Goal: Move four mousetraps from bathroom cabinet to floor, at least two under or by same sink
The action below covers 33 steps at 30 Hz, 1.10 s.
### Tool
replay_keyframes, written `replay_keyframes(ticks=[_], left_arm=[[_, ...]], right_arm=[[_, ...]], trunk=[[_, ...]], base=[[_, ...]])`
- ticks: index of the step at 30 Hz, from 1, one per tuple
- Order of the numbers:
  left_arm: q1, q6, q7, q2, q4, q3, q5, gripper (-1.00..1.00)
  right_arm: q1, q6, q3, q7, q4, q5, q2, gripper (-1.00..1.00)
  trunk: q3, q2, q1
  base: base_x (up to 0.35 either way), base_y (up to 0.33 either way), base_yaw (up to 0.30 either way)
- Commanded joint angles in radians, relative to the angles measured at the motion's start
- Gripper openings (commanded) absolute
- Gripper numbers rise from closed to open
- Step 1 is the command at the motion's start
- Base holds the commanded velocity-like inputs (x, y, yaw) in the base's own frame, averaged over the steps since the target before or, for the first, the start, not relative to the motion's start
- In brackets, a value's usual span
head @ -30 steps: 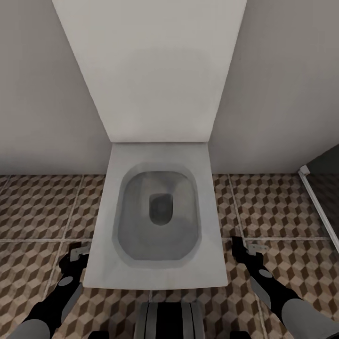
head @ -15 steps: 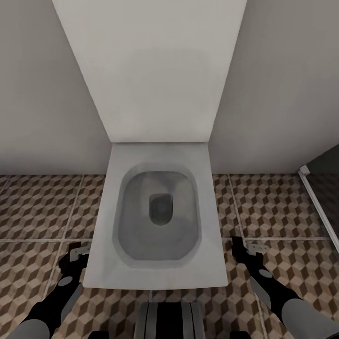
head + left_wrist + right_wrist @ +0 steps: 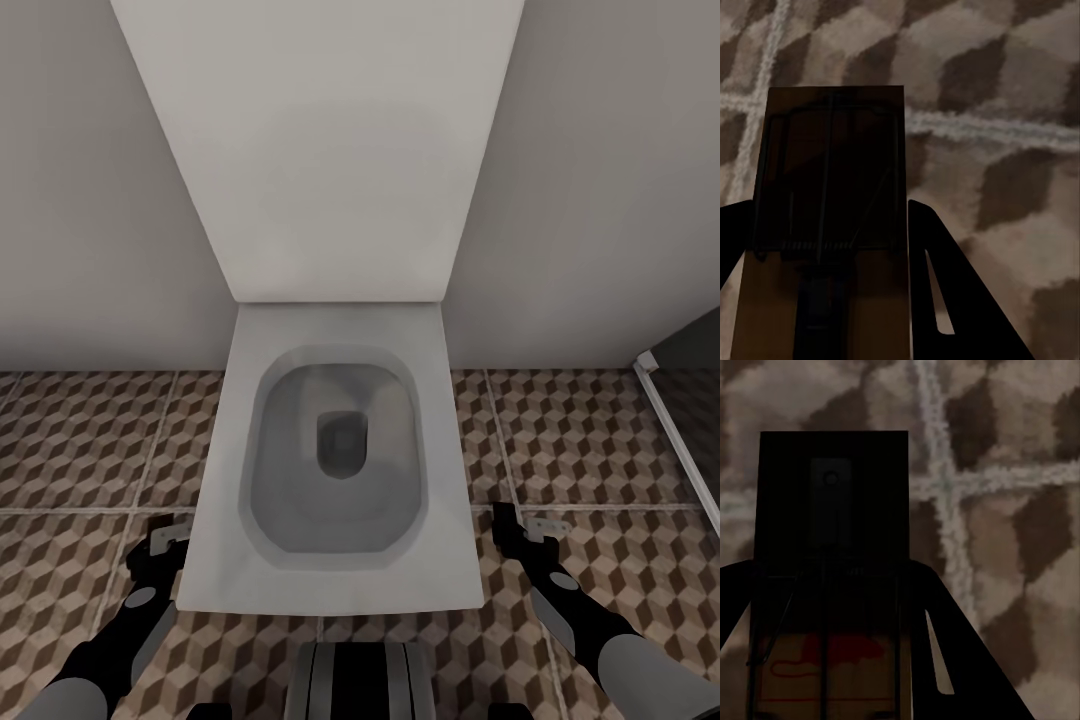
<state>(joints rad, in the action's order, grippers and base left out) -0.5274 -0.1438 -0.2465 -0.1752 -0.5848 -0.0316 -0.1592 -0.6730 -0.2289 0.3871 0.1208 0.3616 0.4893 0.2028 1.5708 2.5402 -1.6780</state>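
No change over the last second. Left gripper (image 3: 829, 300) holds a flat brown wooden mousetrap (image 3: 829, 195) between its fingers; right gripper (image 3: 829, 660) likewise holds a second mousetrap (image 3: 832, 547). Cube-patterned tiled floor (image 3: 580, 440) lies beyond both; neither is placed yet.

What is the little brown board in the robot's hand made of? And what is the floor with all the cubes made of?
The flat brown rectangular mousetrap in the left gripper looks like smooth wood with dark metal wire parts on top. The brown, beige and white cube-patterned floor looks like matte printed tile, judging by its pale grout lines.
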Motion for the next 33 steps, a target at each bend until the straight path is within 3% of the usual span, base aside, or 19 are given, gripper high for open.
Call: replay_keyframes(ticks=[1, 5, 9, 30, 33], left_arm=[[0.0, -0.003, -0.005, 0.0, 0.0, -0.004, -0.007, -1.0], [0.0, -0.003, -0.005, -0.001, 0.0, -0.004, -0.008, -1.0], [0.0, -0.004, -0.005, 0.0, 0.0, -0.004, -0.008, -1.0], [0.0, -0.005, -0.006, -0.014, 0.0, -0.001, -0.005, -1.0], [0.0, -0.005, -0.006, -0.019, 0.0, -0.001, -0.005, -1.0]], right_arm=[[0.0, -0.003, 0.009, 0.007, 0.0, 0.009, 0.001, -1.0], [0.0, -0.003, 0.009, 0.006, 0.0, 0.009, 0.001, -1.0], [0.0, -0.003, 0.009, 0.006, 0.0, 0.009, 0.001, -1.0], [0.0, -0.003, 0.009, 0.006, 0.0, 0.009, 0.0, -1.0], [0.0, -0.003, 0.009, 0.006, 0.0, 0.008, 0.001, -1.0]], trunk=[[0.001, 0.0, 0.0], [0.001, 0.0, 0.0], [0.016, 0.001, -0.002], [0.016, 0.001, -0.002], [0.028, 0.002, -0.003]], base=[[0.0, 0.0, 0.0], [0.0, 0.0, 0.0], [0.0, 0.0, 0.0], [0.0, 0.0, 0.0], [0.0, 0.0, 0.0]])
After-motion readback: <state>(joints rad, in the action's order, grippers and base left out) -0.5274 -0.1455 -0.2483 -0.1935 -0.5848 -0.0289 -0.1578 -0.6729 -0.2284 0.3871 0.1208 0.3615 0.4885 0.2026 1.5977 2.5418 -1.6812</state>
